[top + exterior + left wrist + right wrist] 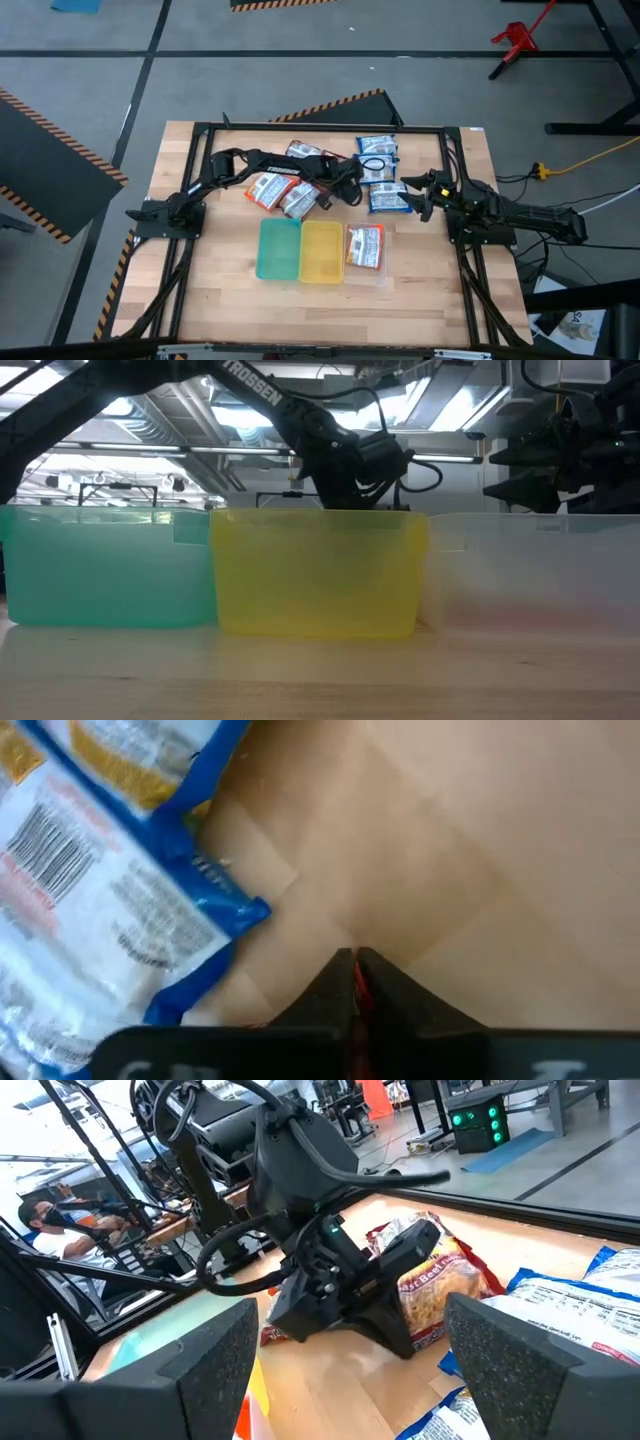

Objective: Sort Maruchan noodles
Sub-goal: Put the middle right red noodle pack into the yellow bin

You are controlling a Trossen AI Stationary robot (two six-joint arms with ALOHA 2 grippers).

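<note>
The wooden table (420, 300) holds green (279, 249), yellow (321, 251) and clear (365, 275) trays, one orange packet (365, 246) already in the clear one; the other Maruchan noodles (383, 170) lie scattered just behind. They look light, crinkly and slippery, with brittle contents, so pinching a sealed edge seems best. The left gripper (356, 982) is pinched closed beside a blue packet (100, 880), a sliver of red between its tips; the right gripper (345, 1355) waits spread wide.

You have Maruchan noodles (330, 180) scattered flat mid-table in blue, red and orange packets, one orange packet (365, 246) in the clear tray (366, 274).
</note>
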